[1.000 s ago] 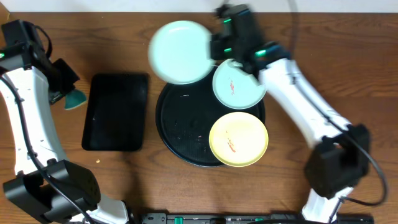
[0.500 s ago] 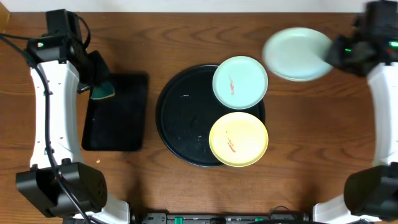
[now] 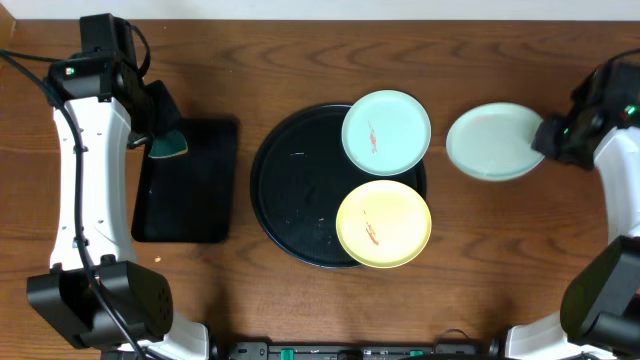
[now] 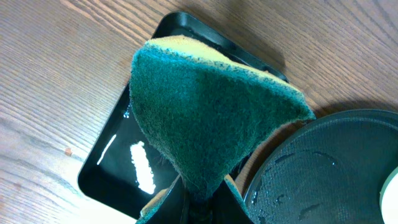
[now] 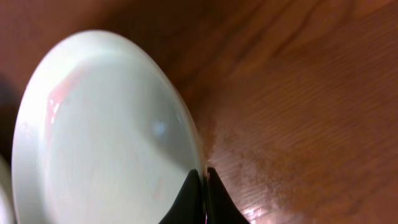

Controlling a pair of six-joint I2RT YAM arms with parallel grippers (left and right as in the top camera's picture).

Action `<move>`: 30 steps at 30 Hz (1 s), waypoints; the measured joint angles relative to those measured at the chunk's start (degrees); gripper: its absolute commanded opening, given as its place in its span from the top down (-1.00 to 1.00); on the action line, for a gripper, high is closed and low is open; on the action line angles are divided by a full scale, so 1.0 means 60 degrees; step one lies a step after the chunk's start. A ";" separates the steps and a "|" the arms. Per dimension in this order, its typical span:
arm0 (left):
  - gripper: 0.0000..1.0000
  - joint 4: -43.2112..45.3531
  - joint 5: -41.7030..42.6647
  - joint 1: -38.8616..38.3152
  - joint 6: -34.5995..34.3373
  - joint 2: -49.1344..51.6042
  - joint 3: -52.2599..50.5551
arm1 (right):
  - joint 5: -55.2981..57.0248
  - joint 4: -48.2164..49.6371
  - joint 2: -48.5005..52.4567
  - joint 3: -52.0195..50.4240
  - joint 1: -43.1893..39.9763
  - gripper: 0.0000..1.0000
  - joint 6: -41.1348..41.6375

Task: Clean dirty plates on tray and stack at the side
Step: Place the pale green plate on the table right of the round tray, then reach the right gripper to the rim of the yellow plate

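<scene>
R gripper (image 3: 548,140) was out on the far right, jaws pinched tight on the rim of the held plate (image 3: 492,142), a pale blue-green one. That plate sat off the tray (image 3: 290,190), to its right and apart from it, over bare counter (image 3: 480,250). In the wrist cam the fingertips met right at the plate's edge (image 5: 106,137) and the plate looked tilted; couldn't tell if its underside touched the wood. There was a faint pinkish tint near one side of its face, too blurred to call.

On the tray there were two more plates, both crowded to the right half. The green plate (image 3: 386,132) was top right, overhanging the rim, w/ a small red smear near its centre. The yellow plate (image 3: 383,223) was just below it, edge to edge or nearly so, also w/ a red smear and also poking past the rim. The tray's left half was bare, w/ a few wet specks.

L gripper (image 3: 160,135) was up at the left, clamped on a sponge (image 3: 168,146), green scrub face toward the wrist cam, yellow backing behind (image 4: 205,106). It hung over the top-left corner of the small tray (image 3: 190,200), a black rectangular one just left of the round tray. White streaks showed on its floor (image 4: 124,162).
</scene>
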 measured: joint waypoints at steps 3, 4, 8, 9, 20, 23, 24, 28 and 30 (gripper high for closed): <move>0.85 0.0007 0.0000 0.0000 0.0000 0.0000 0.0000 | -0.0040 0.1060 0.0000 -0.1009 0.0000 0.97 -0.0586; 0.85 0.0029 0.0000 0.0000 0.0000 0.0000 0.0000 | -0.0102 0.1548 0.0000 -0.1384 0.0000 0.97 -0.0834; 0.85 0.0058 0.0004 0.0000 0.0000 0.0000 0.0000 | -0.0313 0.2685 0.0000 -0.2452 0.0000 0.92 -0.1421; 0.85 0.0058 0.0000 0.0000 0.0000 0.0000 0.0000 | -0.0346 0.2925 0.0000 -0.2663 0.0000 0.82 -0.1501; 0.85 0.0069 0.0004 0.0000 0.0000 0.0000 0.0000 | -0.0831 0.1891 -0.0015 -0.2648 -0.0004 0.28 -0.1810; 0.85 0.0069 0.0000 0.0000 0.0000 0.0000 0.0000 | -0.1719 0.0670 -0.0109 -0.1548 0.0007 0.28 -0.1785; 0.85 0.0069 0.0000 0.0000 0.0000 0.0000 0.0000 | -0.2055 0.0463 -0.0204 -0.1253 0.0033 0.28 -0.1756; 0.85 0.0073 0.0000 0.0000 0.0000 0.0000 0.0000 | -0.3493 -0.0160 -0.0823 -0.0586 0.0535 0.28 -0.1610; 0.85 0.0069 0.0004 0.0000 0.0000 0.0000 0.0000 | -0.3843 -0.0634 -0.0954 -0.0565 0.1086 0.28 -0.1588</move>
